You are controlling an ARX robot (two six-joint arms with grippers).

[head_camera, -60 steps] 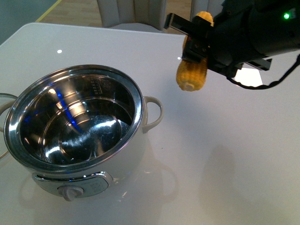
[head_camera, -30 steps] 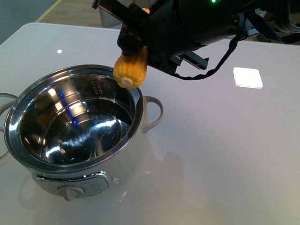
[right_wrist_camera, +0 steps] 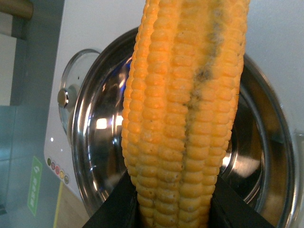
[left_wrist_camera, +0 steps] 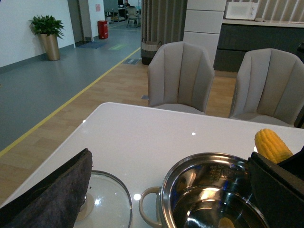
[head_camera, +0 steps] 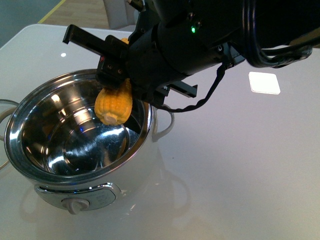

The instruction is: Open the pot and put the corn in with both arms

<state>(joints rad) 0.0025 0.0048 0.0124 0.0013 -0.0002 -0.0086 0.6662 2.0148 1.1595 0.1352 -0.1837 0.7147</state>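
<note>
**Right arm at the pot, corn not yet released.** I found the pot open. Its glass lid lay flat on the table, just beside the pot's left handle. The steel bowl showed nothing inside but reflections. That half of the task I judged done.

The right claw was clamped on the corn, with one black finger on each flank of the cob, as the right wrist view showed. The cob hung nearly upright, blunt end down, over the far right part of the pot's mouth. In the front view its lower end lay at about rim level, clear of the steel wall and well above the bottom. The corn was therefore over the pot but not in it.

Of the left claw I could make out both dark fingers, one at each side of the left wrist view. That claw was parted wide.

What remained, in my judgement, was to lower the cob into the bowl, part the right claw's fingers to free it, and draw the arm back clear of the rim. Once freed, the cob would probably roll on the curved steel.
</note>
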